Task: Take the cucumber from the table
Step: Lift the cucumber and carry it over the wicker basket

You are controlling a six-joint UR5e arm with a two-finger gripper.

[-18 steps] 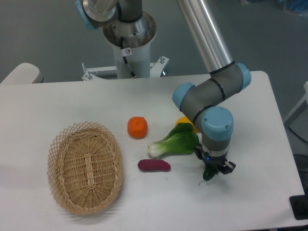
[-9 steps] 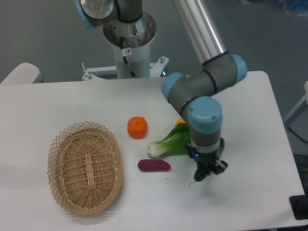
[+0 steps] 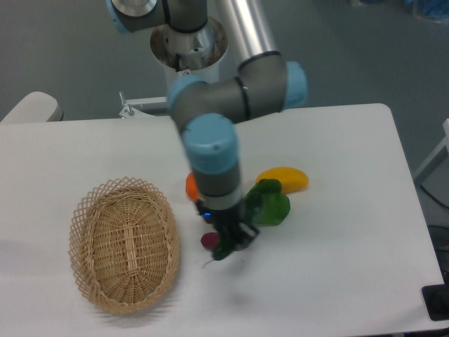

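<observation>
The cucumber [image 3: 224, 248] shows as a small dark green piece held between the fingers of my gripper [image 3: 229, 243], which is shut on it and points straight down. It hangs well above the white table [image 3: 351, 246], right of the basket and over the purple vegetable. Most of the cucumber is hidden by the fingers; only its two ends and a thin stem show.
A wicker basket [image 3: 123, 242] stands at the left. A purple vegetable [image 3: 208, 241] and an orange fruit [image 3: 190, 187] peek out from behind the arm. Leafy green bok choy [image 3: 270, 205] and a yellow fruit [image 3: 285, 180] lie to the right of the gripper.
The arm has swung left across the table with the cucumber in its gripper, from right of the bok choy to beside the basket. It now covers the orange fruit and the purple vegetable.
</observation>
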